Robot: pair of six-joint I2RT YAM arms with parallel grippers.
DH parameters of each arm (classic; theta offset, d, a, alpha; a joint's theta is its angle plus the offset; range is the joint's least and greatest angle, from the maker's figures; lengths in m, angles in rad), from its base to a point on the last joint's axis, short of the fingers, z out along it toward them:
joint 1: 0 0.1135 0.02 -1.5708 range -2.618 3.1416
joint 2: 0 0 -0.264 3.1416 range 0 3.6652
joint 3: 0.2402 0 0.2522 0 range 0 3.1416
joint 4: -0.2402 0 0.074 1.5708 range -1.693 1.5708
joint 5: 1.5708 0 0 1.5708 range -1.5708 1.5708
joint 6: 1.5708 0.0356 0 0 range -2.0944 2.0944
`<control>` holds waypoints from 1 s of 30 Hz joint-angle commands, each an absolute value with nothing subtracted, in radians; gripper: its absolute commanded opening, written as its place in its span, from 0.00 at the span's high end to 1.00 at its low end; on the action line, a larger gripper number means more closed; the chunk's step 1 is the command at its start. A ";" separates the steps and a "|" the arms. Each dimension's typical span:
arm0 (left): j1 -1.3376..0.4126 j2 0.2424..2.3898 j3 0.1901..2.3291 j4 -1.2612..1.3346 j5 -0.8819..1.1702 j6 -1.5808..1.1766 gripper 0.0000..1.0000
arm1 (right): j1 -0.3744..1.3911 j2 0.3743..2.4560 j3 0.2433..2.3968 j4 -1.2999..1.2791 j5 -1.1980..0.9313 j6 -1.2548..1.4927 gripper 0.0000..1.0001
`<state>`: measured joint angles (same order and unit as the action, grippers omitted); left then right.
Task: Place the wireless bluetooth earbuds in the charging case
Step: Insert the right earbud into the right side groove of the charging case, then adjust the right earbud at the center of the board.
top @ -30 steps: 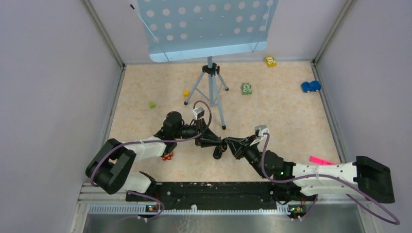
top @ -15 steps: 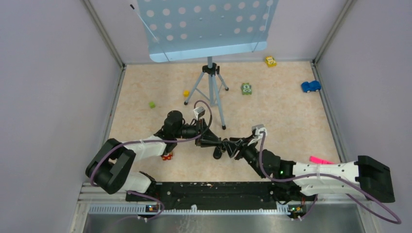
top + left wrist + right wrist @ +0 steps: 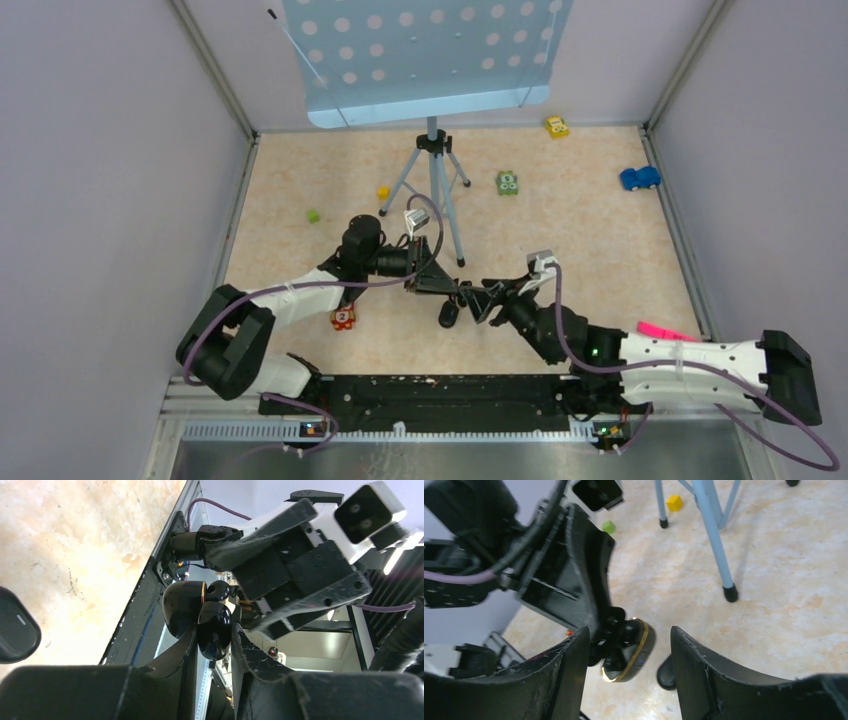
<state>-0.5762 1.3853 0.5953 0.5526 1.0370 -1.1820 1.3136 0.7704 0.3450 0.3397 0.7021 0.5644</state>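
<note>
the small glossy black oval charging case with a gold rim [image 3: 633,652] is up in the air above the beige marbled table top [image 3: 600,240], between the two arms, near the middle of the table; it seems hinged open, because the left wrist view shows two rounded shells; it looks light, hard and very smooth, so i judge that it will slip or turn easily in a pinch; the best hold is across the sides of one shell, away from the hinge and the rim, and with little force, since the hinge may be delicate; one of the tiny black wireless earbuds [image 3: 218,590], as i take it, is the little round nub at the rim of the case; whether it is fully seated, and where the other one is, i cannot tell; such a nub is lighter and rounder than the case and wants only the very fingertips.

the left gripper [image 3: 213,636] has its jaws pressed close, pinching one shell of the case; the right gripper [image 3: 629,630] has its jaws spread wide on both sides of the case, holding nothing and, so far as i see, not touching it; a matte black oval piece [image 3: 449,315] lies on the table just under them; what it is i cannot tell.
</note>
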 commanded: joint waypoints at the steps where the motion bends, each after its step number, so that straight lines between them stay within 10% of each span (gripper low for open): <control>1: -0.575 1.391 0.620 0.539 1.010 -1.123 1.00 | 1.331 0.687 0.395 0.422 0.665 0.619 0.40; 11: -0.575 1.390 0.610 0.535 1.007 -1.118 1.00 | 1.331 0.632 0.349 0.422 0.675 0.665 0.40; 17: -0.575 1.378 0.612 0.525 1.006 -1.110 1.00 | 1.330 0.616 0.335 0.328 0.766 0.766 0.85; 30: -0.574 1.377 0.607 0.530 1.002 -1.118 1.00 | 1.329 0.716 0.463 0.030 0.854 0.865 1.00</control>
<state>-0.5762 1.3911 0.5953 0.4946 1.0042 -1.1267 1.3205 0.6712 0.3721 0.1417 0.8059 0.8230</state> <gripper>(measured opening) 0.309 0.004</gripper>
